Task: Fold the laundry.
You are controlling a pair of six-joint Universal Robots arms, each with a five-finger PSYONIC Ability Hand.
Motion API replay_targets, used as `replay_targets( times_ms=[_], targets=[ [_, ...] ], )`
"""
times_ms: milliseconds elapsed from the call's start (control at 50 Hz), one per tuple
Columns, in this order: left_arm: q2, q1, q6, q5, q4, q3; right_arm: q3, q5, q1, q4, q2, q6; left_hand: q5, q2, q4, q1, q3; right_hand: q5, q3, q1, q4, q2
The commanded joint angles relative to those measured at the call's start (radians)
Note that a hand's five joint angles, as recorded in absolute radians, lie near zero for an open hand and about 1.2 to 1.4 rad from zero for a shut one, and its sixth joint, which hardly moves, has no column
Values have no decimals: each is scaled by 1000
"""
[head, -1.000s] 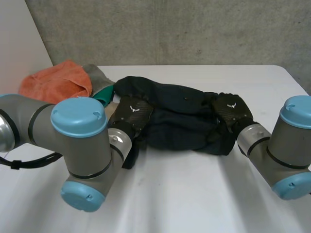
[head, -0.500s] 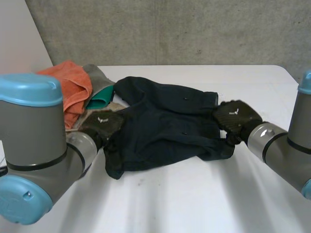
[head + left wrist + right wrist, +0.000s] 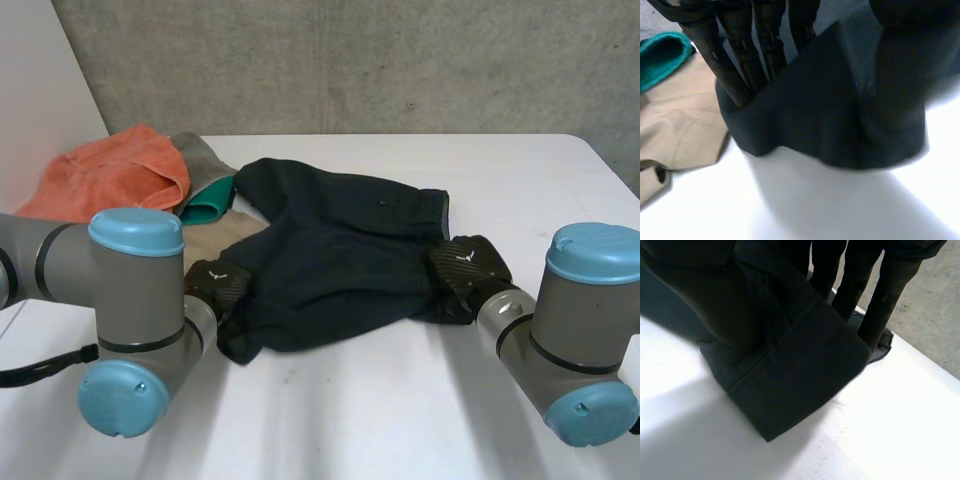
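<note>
A dark navy garment [image 3: 340, 250] lies spread across the middle of the white table [image 3: 400, 410]. My left hand [image 3: 218, 283] is at its near left edge. In the left wrist view, the fingers [image 3: 742, 55] run down behind a raised ridge of the dark cloth [image 3: 840, 110], which is pinched up off the table. My right hand [image 3: 462, 265] is at the garment's right edge. In the right wrist view, its straight fingers [image 3: 885, 295] stand behind a folded hem of the cloth [image 3: 785, 365], which is gripped against them and lifted.
A pile lies at the back left: an orange towel [image 3: 115, 170], a grey cloth [image 3: 200, 155], a teal cloth [image 3: 210, 200] and a beige cloth [image 3: 225, 235]. The beige cloth [image 3: 680, 125] lies right beside my left hand. A concrete wall stands behind the table.
The garment went from a bunched heap to spread out. Both hands drew apart, then came toward the near side of the table and closed on the garment's edges.
</note>
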State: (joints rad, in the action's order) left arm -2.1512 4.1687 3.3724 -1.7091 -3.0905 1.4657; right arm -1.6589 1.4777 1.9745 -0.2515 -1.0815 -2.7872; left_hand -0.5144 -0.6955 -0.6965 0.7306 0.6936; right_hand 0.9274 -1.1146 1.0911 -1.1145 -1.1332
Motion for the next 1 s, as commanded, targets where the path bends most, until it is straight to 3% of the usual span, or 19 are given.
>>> replay_targets(
  times_ms=[20, 180, 280, 380, 520, 720, 880, 1000],
  targets=[
    [69, -35, 45, -70, -17, -33, 19, 3, -8, 14, -50, 1, -707, -701, -700, 666, 703, 294, -282, 305, -282, -263],
    [348, -42, 127, -103, -16, -139, 131, -5, -13, 24, -276, 0, -707, -701, -700, 666, 703, 294, -282, 305, -282, -263],
    [549, -30, 156, -74, -13, -342, 299, 1, -19, 64, -403, -43, -707, -701, -700, 666, 703, 294, -282, 305, -282, -263],
    [553, -18, 151, -38, 41, -563, 533, -5, -36, 184, -448, -149, -707, -701, -700, 666, 703, 294, -282, 305, -282, -263],
    [319, 28, 147, -35, 156, -885, 769, -2, -45, 277, -302, -242, -707, -701, -700, 666, 703, 294, -282, 305, -282, -263],
    [-62, 60, 160, 3, 130, -1110, 832, 62, 24, 319, -46, -259, -707, -701, -700, 666, 703, 294, -282, 305, -282, -263],
    [-370, 71, 179, 57, 53, -1163, 797, 190, 64, 181, 192, -246, -707, -701, -700, 666, 703, 294, -282, 305, -282, -263],
    [-590, 93, 251, 77, -92, -1280, 786, 219, 72, -110, 362, -244, -707, -701, -700, 666, 703, 294, -282, 305, -282, -263]
  ],
)
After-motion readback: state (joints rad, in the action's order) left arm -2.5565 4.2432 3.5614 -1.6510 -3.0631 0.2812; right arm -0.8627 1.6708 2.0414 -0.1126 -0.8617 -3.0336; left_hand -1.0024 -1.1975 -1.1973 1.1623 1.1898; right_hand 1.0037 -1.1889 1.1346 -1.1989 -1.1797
